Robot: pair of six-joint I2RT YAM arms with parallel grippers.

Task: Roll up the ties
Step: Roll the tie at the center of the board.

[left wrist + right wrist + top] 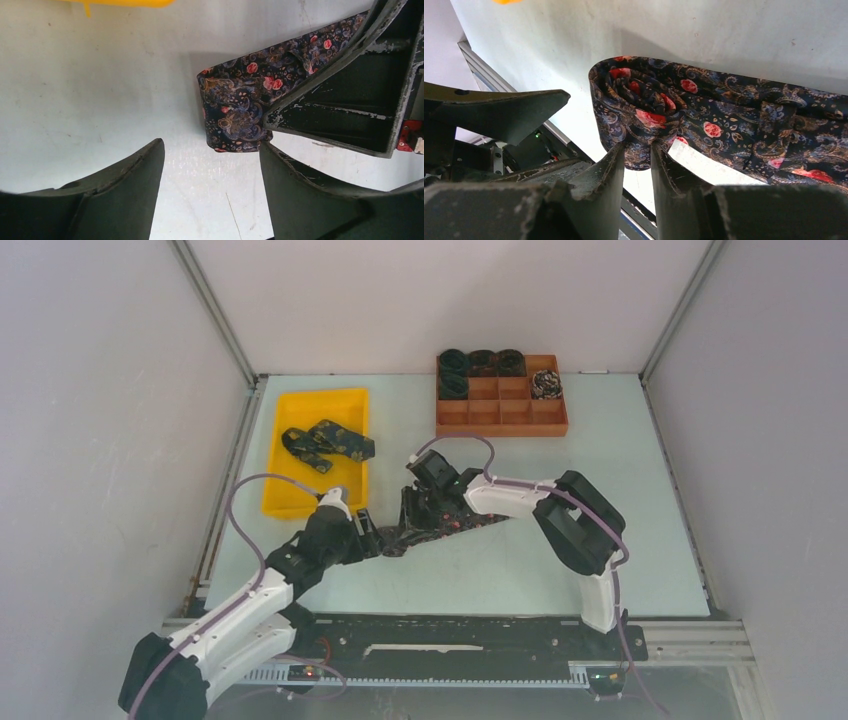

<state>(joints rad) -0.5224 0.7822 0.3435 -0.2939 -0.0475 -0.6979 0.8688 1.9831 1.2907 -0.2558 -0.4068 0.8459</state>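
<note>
Across the pale table (600, 560) we take things from biggest to smallest. At the far left sits the yellow tray (290, 495), with loose ties (327, 443) lying crumpled in it. Toward the far right stands the orange box (500, 430), divided into small cells, and several rolled ties (482, 363) are already tucked into the cells along its back and left.

Nearer the arms, well apart from the box, the tie (450, 525) we are working on lies on the table. It is a dark band with red flowers, running from between the two grippers off to the right, under the right one. Most of it lies flat, and only one end is turned into a small coil (639, 107).

The right gripper (638, 147) is part open at that coil, its fingertips not yet closed on the cloth at the coil's lower edge. The left gripper (210, 150) stands released, jaws wide apart. The coil lies just ahead of the gap between them, and we cannot tell whether one finger touches it.

We judge the rolling of this tie to be barely begun. The next move calls for turning the coil further along the flat band, with the edges kept in line so that the roll does not skew. The left gripper will likely need to steady the coil while the other takes hold.
</note>
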